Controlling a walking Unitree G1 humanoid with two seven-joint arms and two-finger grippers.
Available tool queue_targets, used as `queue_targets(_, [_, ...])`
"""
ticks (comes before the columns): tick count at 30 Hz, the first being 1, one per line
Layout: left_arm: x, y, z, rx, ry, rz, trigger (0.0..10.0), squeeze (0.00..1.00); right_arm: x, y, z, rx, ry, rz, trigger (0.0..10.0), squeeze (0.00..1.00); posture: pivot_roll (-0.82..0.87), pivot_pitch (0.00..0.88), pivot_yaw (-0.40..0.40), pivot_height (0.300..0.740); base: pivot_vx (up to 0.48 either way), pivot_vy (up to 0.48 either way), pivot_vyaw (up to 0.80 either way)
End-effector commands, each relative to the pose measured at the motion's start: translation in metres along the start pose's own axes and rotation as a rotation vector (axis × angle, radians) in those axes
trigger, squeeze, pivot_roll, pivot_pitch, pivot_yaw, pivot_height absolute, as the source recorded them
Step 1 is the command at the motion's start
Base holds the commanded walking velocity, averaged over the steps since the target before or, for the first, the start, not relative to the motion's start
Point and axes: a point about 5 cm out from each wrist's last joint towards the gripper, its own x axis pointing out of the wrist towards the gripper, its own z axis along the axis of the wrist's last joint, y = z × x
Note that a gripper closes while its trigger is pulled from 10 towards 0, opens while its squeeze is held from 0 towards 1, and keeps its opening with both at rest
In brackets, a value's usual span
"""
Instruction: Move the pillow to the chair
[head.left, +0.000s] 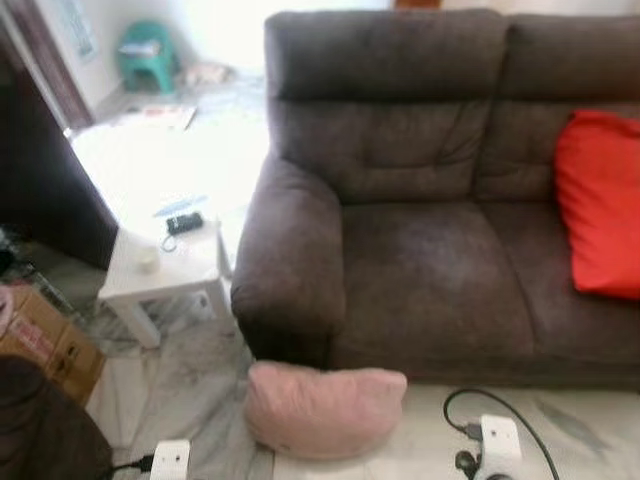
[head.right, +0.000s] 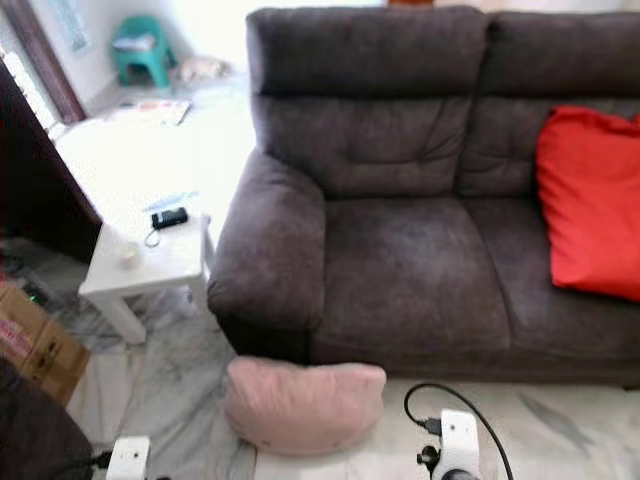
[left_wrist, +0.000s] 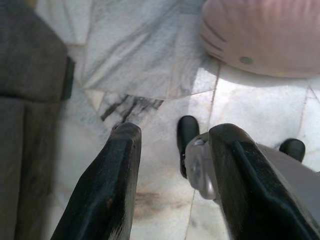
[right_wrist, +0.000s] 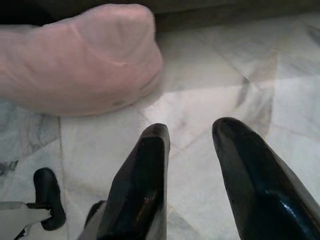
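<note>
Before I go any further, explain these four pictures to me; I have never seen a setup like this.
This is a wheeled humanoid robot with two arms, each ending in two long black fingers. The two wide pictures come from cameras on its head, looking down at a dark grey sofa with a red cushion on its seat. A pink pillow lies on the marble floor against the sofa's front; a small white side table stands beside the armrest. The two close pictures come from wrist cameras. The left gripper and the right gripper both hang above the floor near the pillow, jaws apart, holding nothing.
</note>
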Motion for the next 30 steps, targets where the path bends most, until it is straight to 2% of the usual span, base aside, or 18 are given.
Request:
queue_targets(1, [-0.001,0.003,-0.002,0.017,0.005,0.01,10.0,0.0,0.0,0.002,0.001,0.01,-0.007,0.004,10.0,0.0,0.04,0.0,0.006,0.74,0.0,0.0,0.0])
queue_targets(10, [-0.002,0.003,-0.005,0.012,0.012,0.001,10.0,0.0,0.0,0.003,0.001,0.011,-0.007,0.004,10.0,0.0,0.04,0.0,0.009,0.74,0.0,0.0,0.0])
queue_targets(21, [-0.006,0.021,-0.014,-0.005,0.02,0.02,10.0,0.0,0.0,0.002,0.0,0.023,-0.007,0.002,10.0,0.0,0.03,0.0,0.01,0.74,0.0,0.0,-0.04])
queue_targets(25, [-0.004,0.016,-0.009,-0.005,0.017,0.019,10.0,0.0,0.0,0.002,0.0,0.018,-0.006,0.005,10.0,0.0,0.03,0.0,0.01,0.74,0.0,0.0,-0.65])
queue_targets(30, [-0.003,0.013,-0.009,-0.004,0.019,0.017,10.0,0.0,0.0,0.002,0.001,0.017,-0.012,-0.001,10.0,0.0,0.03,0.0,0.009,0.74,0.0,0.0,0.0])
